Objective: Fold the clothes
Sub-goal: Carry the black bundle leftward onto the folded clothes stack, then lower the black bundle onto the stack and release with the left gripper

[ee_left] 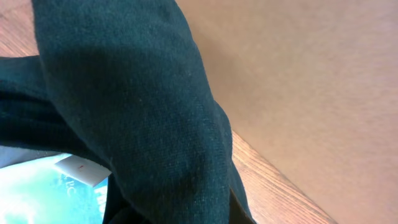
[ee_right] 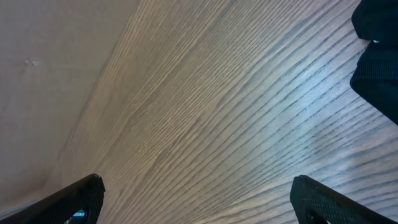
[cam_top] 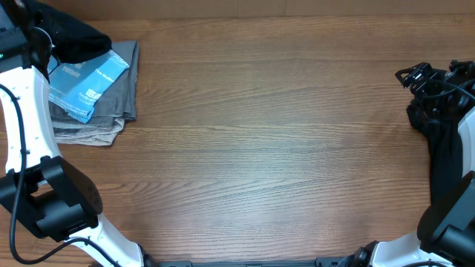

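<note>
A wood-grain surface (cam_top: 260, 148) fills nearly the whole overhead view, its grain running left to right with a pale sheen near the middle. Beyond its far edge the wrist views show a plain beige wall (ee_left: 298, 74). At the right edge lies a dark heap of black clothes (cam_top: 430, 130), beside the right arm. In the far left corner sits a stack of grey folded garments (cam_top: 122, 89), squared to the surface edge, with a black garment (cam_top: 78, 38) bunched against its far side. A light-blue flat item (cam_top: 89, 81) with white print lies on top of the grey stack, turned at an angle. The right fingers (ee_right: 339, 202) stand spread wide above bare wood, holding nothing, the black heap just off to one side. The left fingers are hidden behind black cloth that covers the left wrist view; they are closed, apparently pinching that black garment above the light-blue item.
</note>
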{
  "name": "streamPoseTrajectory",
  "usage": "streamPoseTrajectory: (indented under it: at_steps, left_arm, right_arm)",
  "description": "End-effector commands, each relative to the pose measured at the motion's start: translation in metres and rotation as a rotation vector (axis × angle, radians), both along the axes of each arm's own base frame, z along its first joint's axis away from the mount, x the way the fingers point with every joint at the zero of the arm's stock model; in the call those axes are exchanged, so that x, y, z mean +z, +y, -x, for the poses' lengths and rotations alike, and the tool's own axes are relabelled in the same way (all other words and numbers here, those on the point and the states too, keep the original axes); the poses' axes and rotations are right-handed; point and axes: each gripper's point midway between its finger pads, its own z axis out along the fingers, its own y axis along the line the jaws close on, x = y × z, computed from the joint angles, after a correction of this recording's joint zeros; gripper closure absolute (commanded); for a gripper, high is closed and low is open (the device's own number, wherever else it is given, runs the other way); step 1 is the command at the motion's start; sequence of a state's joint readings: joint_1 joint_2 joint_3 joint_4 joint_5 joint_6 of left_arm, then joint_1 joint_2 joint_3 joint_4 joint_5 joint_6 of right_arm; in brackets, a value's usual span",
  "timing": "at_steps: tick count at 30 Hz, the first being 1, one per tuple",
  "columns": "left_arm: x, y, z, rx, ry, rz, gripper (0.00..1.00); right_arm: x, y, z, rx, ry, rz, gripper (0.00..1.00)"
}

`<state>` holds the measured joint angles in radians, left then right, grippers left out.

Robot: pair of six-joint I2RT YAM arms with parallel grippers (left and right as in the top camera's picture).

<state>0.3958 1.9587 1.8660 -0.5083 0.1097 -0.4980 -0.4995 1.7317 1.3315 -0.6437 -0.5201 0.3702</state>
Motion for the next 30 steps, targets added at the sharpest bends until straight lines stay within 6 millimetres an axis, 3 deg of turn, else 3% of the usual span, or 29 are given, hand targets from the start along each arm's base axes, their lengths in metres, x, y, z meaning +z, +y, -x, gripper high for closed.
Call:
streamPoseTrajectory:
  at_steps: [1,13,15,18,22,25,30]
  left_arm:
    - [-0.01,0.006,-0.002,0.009,0.012,0.021,0.96]
    - [-0.047,0.012,0.012,0.054,0.142,0.042,0.96]
    - [-0.052,0.012,0.017,0.058,0.168,0.053,0.8]
    - [-0.064,0.011,0.033,0.062,0.242,0.081,0.39]
    - [-0.079,0.006,0.063,0.067,0.36,0.146,0.16]
    - [-0.076,0.0,0.079,0.054,0.388,0.201,0.13]
    - [-0.029,-0.014,0.092,-0.002,0.292,0.238,0.14]
  right_arm:
    - [0.004,0.0,-0.002,0.002,-0.013,0.002,0.0]
    - [0.004,0.0,-0.002,0.002,-0.013,0.002,0.0]
    - [0.004,0.0,-0.002,0.002,-0.013,0.002,0.0]
    - [0.004,0.0,-0.002,0.002,-0.013,0.002,0.0]
    - [0.004,0.0,-0.002,0.002,-0.014,0.002,0.0]
    - [0.004,0.0,-0.002,0.002,-0.013,0.002,0.0]
    - [0.004,0.0,-0.002,0.002,-0.013,0.002,0.0]
